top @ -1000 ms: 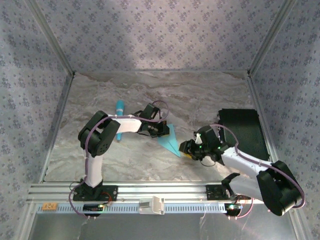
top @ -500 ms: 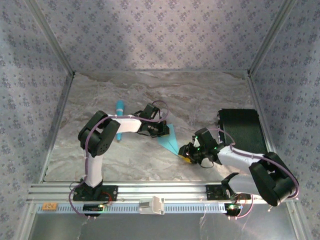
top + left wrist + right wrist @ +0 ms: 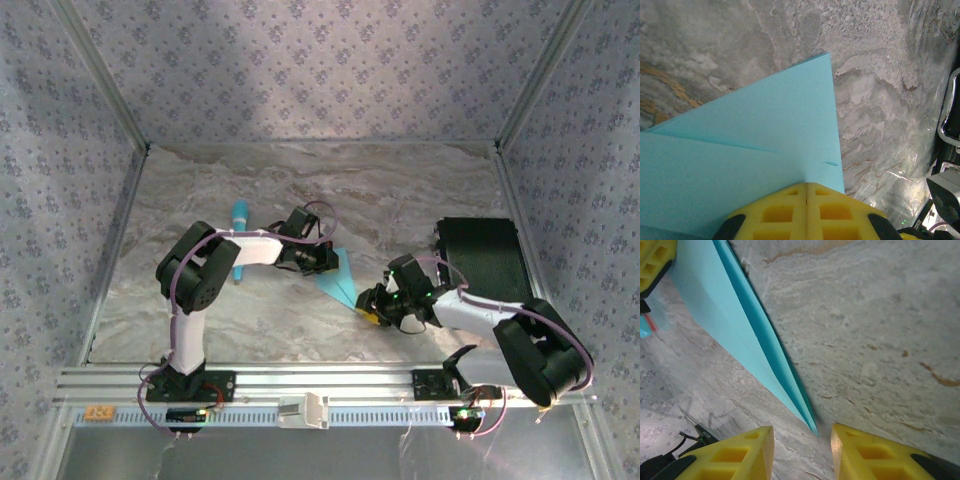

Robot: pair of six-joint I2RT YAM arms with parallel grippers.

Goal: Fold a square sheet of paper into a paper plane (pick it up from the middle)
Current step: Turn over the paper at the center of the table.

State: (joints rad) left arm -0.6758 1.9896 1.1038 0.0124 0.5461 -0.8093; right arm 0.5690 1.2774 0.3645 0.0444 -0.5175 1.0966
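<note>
Both bend low over the paper plane (image 3: 342, 280): left arm (image 3: 250, 248), jaws shut; right arm (image 3: 470, 312), jaws parted

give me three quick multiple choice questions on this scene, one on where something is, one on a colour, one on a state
1. Where is the pen?
A) left of the folded paper
B) right of it
C) on top of it

2. What colour is the folded paper?
A) white
B) light blue
C) yellow

3. How do the fingers of the right pincer stand?
A) pressed together
B) apart
C) clamped on the pen

Key:
1 A, the top view shows the pen to the paper's left.
2 B, the colour is plain in both wrist views.
3 B, a gap shows between the fingers, with the paper's tip just ahead.
</note>
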